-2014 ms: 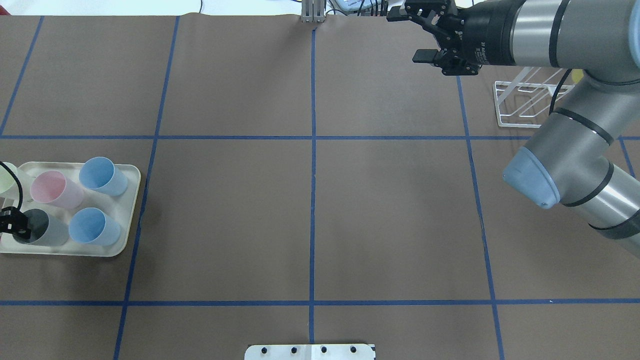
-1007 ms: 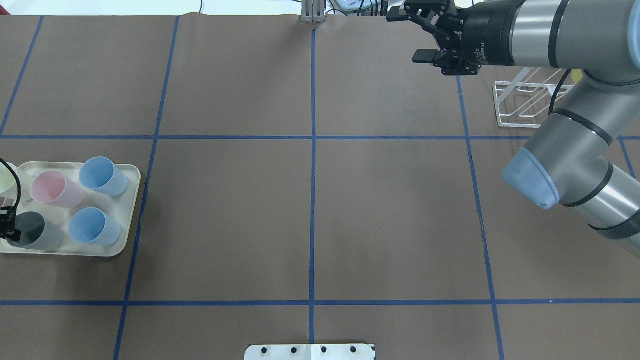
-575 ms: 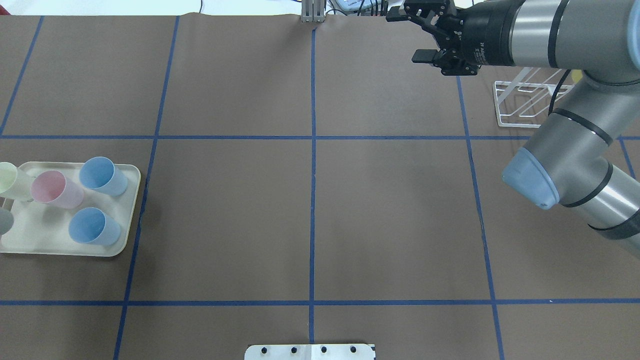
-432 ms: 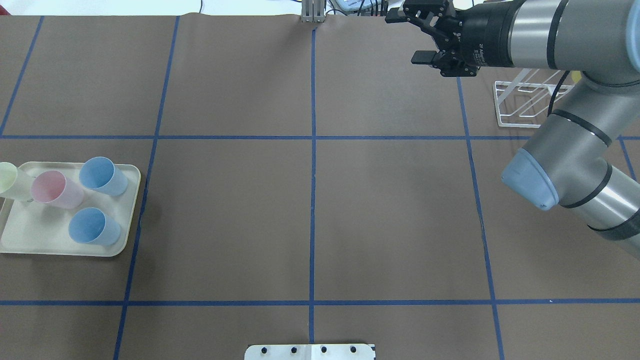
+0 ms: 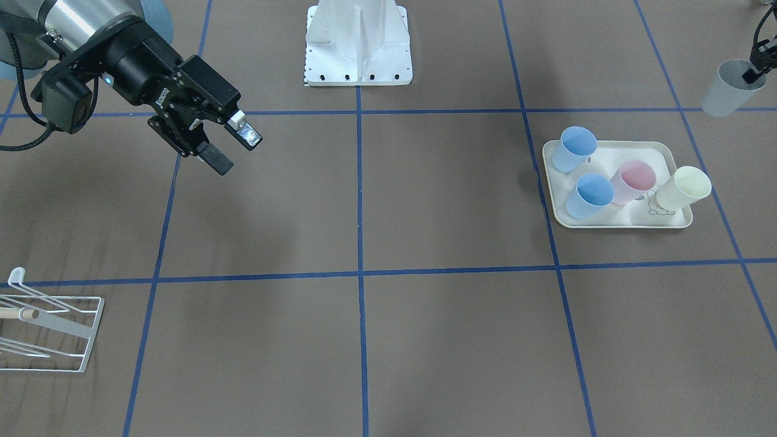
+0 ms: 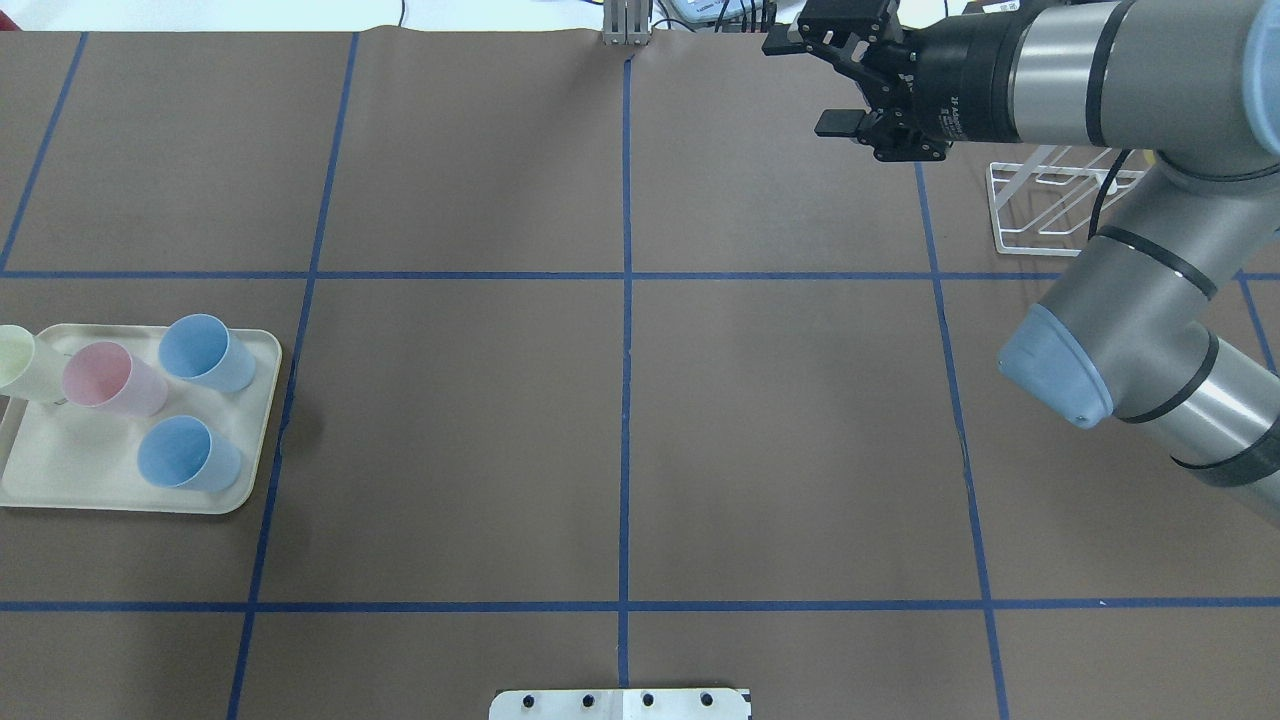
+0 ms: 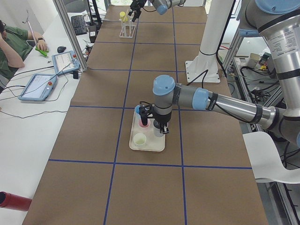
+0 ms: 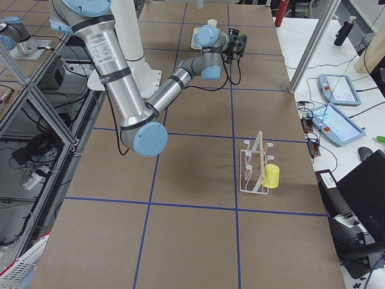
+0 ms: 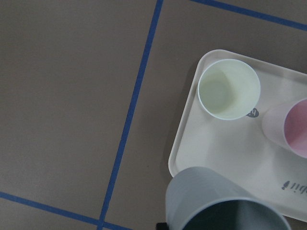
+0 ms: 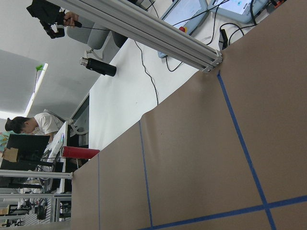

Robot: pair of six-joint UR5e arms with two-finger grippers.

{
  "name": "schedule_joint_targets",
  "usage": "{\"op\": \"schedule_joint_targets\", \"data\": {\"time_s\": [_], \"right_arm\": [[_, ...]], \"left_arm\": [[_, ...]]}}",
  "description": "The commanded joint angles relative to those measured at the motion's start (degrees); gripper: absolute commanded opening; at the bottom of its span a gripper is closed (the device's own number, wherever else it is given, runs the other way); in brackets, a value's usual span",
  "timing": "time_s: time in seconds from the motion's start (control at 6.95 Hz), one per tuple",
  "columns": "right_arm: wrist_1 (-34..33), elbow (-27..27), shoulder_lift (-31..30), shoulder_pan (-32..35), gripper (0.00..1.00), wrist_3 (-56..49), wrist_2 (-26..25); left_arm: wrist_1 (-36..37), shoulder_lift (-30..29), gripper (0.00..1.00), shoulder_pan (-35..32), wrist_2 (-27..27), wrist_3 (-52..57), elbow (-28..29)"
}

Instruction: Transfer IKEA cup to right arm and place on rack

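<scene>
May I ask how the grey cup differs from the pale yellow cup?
The grey cup hangs from the left gripper, clear of the tray; the pale yellow cup stands on the tray. The grey cup is light, like the pale yellow cup. Both are tapered cups, mouth up.

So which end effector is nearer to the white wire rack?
Right. The right end effector hovers on the rack's half of the table; the left end effector is at the opposite end, holding a grey cup near the tray.
</scene>
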Motion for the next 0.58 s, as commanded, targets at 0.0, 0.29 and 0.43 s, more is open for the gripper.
{"op": "schedule_joint_targets", "data": {"time_s": [0.0, 0.29, 0.43], "right_arm": [[0.7, 0.1, 0.1, -1.1, 1.0, 0.9, -0.1], [0.8, 0.2, 0.2, -2.2, 1.0, 1.5, -0.2], [0.8, 0.0, 1.5, -3.6, 1.0, 3.0, -1.2]], "left_arm": [[19.2, -18.0, 0.0, -1.5, -0.5, -1.3, -1.4], [16.5, -26.9, 0.0, -1.2, -12.1, -15.2, 2.0], [8.3, -27.8, 0.0, -0.9, -17.4, -23.0, 3.9]]}}
